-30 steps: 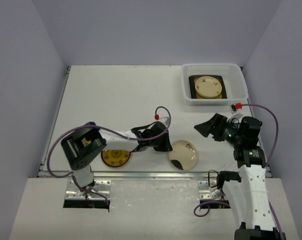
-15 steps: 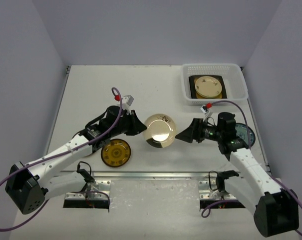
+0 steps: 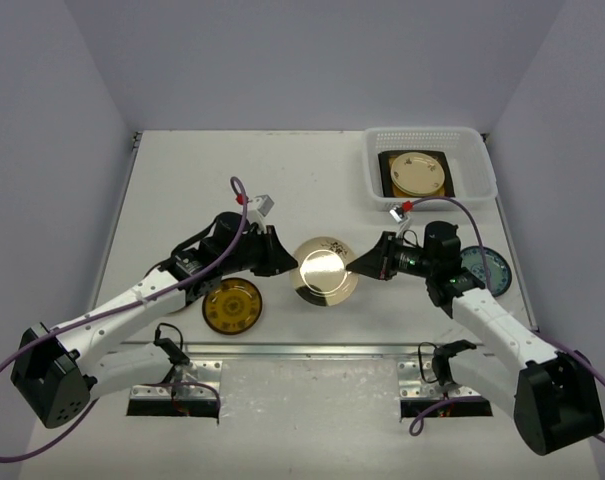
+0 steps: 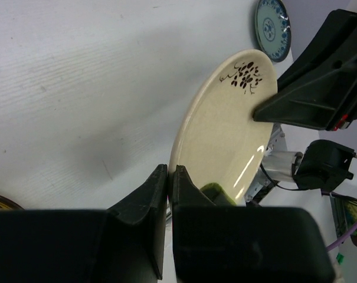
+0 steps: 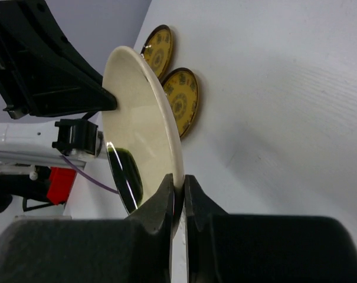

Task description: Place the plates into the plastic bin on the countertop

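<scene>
Cream plate held tilted over countertop btwn 2 arms: left gripper clamped on 1 rim edge, right gripper clamped on opposite edge.

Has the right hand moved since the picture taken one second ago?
Yes. Against the plastic bin, the right hand has shifted left, past the bin's left edge, onto the rim of the cream plate.

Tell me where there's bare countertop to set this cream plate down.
Widest bare countertop lies at the back, left of the plastic bin. A smaller strip runs between bin and cream plate. Crowded: near left, by the brown-gold plate; near right, by the blue-white plate.
</scene>
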Controlling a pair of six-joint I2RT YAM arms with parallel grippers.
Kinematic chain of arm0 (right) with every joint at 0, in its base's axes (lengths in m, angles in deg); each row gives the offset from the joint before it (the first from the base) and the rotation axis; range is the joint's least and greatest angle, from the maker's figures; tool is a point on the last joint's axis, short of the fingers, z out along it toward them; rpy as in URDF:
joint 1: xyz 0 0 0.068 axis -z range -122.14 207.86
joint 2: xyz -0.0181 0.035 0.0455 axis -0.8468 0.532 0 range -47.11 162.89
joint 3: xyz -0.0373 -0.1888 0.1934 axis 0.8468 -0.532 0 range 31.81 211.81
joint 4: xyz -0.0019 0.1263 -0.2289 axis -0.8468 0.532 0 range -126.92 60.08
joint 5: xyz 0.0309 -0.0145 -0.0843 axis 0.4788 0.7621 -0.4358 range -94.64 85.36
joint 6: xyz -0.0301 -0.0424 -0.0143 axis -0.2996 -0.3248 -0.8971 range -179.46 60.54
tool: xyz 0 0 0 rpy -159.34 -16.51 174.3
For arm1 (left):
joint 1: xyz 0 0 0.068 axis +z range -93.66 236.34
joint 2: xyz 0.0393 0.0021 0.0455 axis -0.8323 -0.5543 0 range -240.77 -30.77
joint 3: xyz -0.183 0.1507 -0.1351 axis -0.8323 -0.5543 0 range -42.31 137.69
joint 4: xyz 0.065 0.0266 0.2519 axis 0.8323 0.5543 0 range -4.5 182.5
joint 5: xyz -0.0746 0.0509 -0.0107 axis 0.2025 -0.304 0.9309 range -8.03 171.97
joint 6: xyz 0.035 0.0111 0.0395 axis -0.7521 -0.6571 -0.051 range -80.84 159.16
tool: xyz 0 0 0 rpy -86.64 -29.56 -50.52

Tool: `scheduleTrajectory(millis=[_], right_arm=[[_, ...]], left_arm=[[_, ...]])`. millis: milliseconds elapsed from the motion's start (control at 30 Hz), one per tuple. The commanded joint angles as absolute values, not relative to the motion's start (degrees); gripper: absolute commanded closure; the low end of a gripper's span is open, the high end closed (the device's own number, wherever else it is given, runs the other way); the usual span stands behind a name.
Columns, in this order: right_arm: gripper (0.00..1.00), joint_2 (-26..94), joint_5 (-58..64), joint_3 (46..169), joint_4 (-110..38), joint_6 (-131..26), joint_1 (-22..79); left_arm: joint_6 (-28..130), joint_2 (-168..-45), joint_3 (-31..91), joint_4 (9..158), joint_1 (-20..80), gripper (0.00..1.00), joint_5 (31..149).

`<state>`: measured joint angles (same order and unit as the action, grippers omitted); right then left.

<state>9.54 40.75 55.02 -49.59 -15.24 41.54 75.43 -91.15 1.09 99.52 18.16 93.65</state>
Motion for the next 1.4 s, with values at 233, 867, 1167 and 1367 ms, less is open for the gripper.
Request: scheduleTrajectory(millis=[233, 867, 1167, 1367], right_arm=[[1.0, 8.85, 27.56, 59.07, -48.07, -11.91, 44.36], [1.0, 41.55, -21.83, 83.63, -52.23, 34.9, 62.19], [1.0, 51.75, -26.09, 90.43, -55.71, 35.0, 61.47], [0.73, 56.79, -23.63, 96.41, -52.54, 29.13, 61.47]], left_arm=[[73.49, -85.58, 10.48, 110.11, 18.45, 0.0, 74.96], [59.74, -56.25, 5.98, 119.0, 18.37, 0.0, 78.55], [62.03, -52.34, 0.95, 115.38, 18.45, 0.0, 79.14], [61.93, -53.09, 0.93, 115.29, 18.45, 0.0, 80.04]])
